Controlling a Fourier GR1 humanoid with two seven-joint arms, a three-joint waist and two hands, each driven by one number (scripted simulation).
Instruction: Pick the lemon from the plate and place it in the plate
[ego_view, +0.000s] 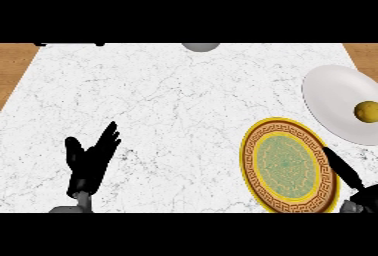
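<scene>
Currently the round yellow lemon (366, 111) lies on the plain white plate (332, 95). Left hand (91, 161) rests open; right hand (348, 177), fingers straight, overlaps the gold-rimmed green patterned plate (288, 165).

Steep head view over counter (170, 100)

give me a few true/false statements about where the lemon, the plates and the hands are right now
1. The lemon lies on the white plate. True.
2. The patterned plate already holds the lemon. False: nothing lies on it.
3. The left hand is curled round the lemon. False: it rests open at the lower left, fingers up, far from the fruit.
4. The right hand shows at the lower right, over the patterned plate's edge, fingers straight. True.
5. The white plate sits nearer the robot than the patterned plate. False: it lies farther away, at the right edge.
</scene>
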